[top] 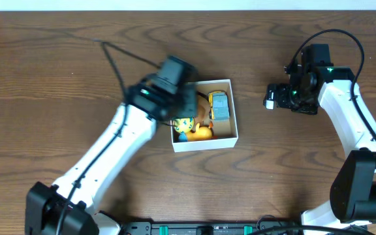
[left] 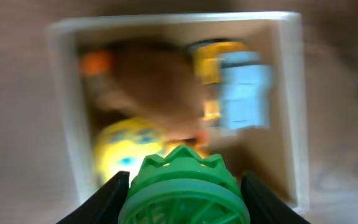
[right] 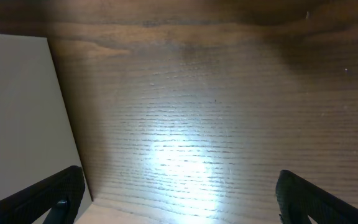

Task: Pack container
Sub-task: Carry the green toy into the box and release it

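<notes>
Three views: one fixed overhead, one mounted on each wrist.

Overhead: looks straight down from well above the bench, far enough to take in the container under and just beyond the left jaws, with the right jaws well apart from it. Left wrist: sits behind the left jaws and faces down along them, very near and blurred. Sees the container just past the jaw tips, with a green ridged toy between the jaws filling the lower edge. Right wrist: sits behind the right jaws, faces down, close to bare bench between the widely parted jaws. Catches a pale flat panel left of the jaws, identity unclear. Shares with overhead: the container for the left wrist, bare wood for the right.
</notes>
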`<state>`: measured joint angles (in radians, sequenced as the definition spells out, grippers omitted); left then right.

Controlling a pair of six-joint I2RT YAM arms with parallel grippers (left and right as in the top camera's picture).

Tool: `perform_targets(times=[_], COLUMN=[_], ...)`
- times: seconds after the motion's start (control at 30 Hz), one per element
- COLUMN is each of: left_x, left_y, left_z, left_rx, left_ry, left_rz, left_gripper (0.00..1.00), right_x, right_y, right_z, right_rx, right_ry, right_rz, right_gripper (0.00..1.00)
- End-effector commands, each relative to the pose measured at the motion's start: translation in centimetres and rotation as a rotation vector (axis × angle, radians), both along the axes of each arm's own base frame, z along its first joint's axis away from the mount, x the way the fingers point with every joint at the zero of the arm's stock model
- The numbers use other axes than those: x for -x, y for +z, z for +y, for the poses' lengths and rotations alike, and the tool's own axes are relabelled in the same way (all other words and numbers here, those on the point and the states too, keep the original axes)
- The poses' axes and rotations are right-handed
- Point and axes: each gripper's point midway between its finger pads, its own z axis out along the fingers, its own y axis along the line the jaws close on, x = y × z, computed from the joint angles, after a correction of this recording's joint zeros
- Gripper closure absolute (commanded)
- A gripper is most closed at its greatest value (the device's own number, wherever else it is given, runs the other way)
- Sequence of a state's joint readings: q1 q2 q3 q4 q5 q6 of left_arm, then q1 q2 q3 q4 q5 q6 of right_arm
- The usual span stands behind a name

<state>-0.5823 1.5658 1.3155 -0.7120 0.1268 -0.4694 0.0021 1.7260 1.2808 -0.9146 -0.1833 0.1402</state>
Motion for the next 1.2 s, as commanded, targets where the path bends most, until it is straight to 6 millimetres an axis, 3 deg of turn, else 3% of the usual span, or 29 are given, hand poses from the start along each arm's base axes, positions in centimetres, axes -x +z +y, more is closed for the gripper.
perform_targets(times=[0.0, 0.13, 0.33, 0.4, 0.47, 0.6, 0.8, 0.93, 1.03, 1.17], left_x=[-0.1, -0.1, 0.6, 0.7, 0.6, 0.7, 0.7, 0.5, -0.9, -3.3], left_y=[0.2, -1.2, -4.9, -5.1, -5.0, -5.0, -4.8, -4.3, -3.0, -0.3], left_z=[-2.8, -4.2, -4.0, -4.0, -4.0, -3.9, -3.9, -3.7, -1.8, 2.6], left_rx=[-0.033, -0.062, -0.127, -0.131, -0.129, -0.13, -0.128, -0.134, -0.162, -0.143], left_ry=[-0.129, -0.154, -0.167, -0.167, -0.167, -0.166, -0.166, -0.187, -0.131, -0.001], left_rz=[-0.092, -0.096, 0.006, 0.011, 0.009, 0.01, 0.007, -0.016, -0.069, -0.121], left_gripper=[0.94, 0.94, 0.94, 0.84, 0.6, 0.41, 0.29, 0.32, 0.32, 0.31], right_x=[-0.1, 0.1, 0.1, 0.1, 0.1, 0.1, 0.1, 0.0, 0.0, 0.0], right_y=[-0.2, -0.2, -0.2, -0.2, -0.2, -0.2, -0.2, -0.2, -0.2, -0.2], right_z=[-0.2, -0.2, -0.2, -0.2, -0.2, -0.2, -0.2, -0.2, -0.2, -0.2], right_rx=[0.003, 0.003, 0.003, 0.003, 0.003, 0.003, 0.003, 0.003, 0.003, 0.007], right_ry=[0.009, 0.009, 0.009, 0.009, 0.009, 0.009, 0.009, 0.009, 0.009, 0.027], right_rz=[0.001, 0.006, 0.008, 0.009, 0.009, 0.008, 0.008, 0.005, 0.005, 0.002], right_gripper=[0.01, 0.01, 0.01, 0.01, 0.01, 0.01, 0.01, 0.01, 0.01, 0.08])
